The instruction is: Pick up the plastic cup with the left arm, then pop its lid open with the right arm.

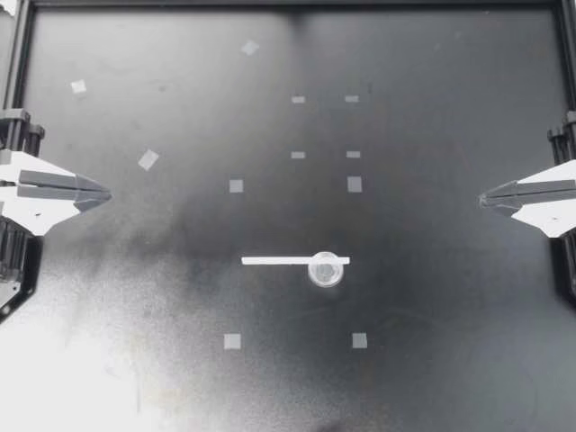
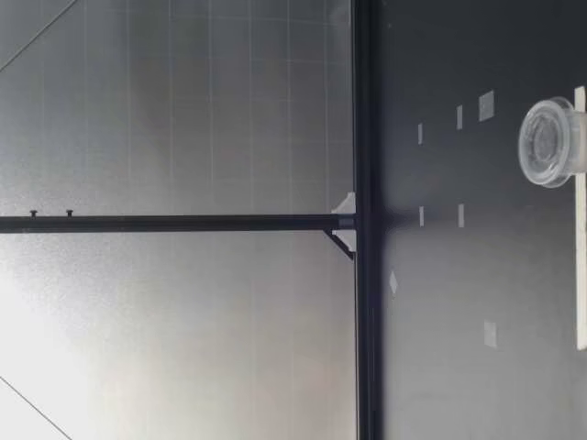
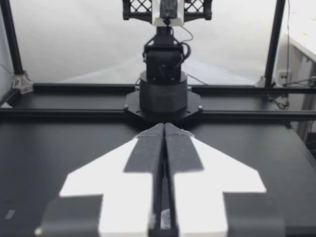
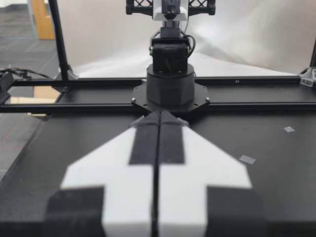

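Observation:
A small clear round cup (image 1: pixel 326 268) sits on the black table near its middle, resting against a thin white strip (image 1: pixel 279 261) that lies flat. In the low view the cup (image 2: pixel 550 142) stands beside the strip (image 2: pixel 580 229), with no gripper in sight. My left gripper (image 1: pixel 108 192) hovers at the left edge, shut and empty, far from the cup. My right gripper (image 1: pixel 482 199) is at the right edge, shut and empty too. In the left wrist view, that gripper's fingers (image 3: pixel 164 129) press together and point at the opposite arm's base (image 3: pixel 163 94). The right wrist view shows the same: fingers (image 4: pixel 159 116) together, facing the other base (image 4: pixel 170 89).
Several small pale tape squares (image 1: pixel 236 185) dot the table (image 1: pixel 432 297). A black frame rail (image 1: pixel 288 4) runs along the far edge, with uprights at the corners. A bright glare patch covers the near left corner (image 1: pixel 63 378).

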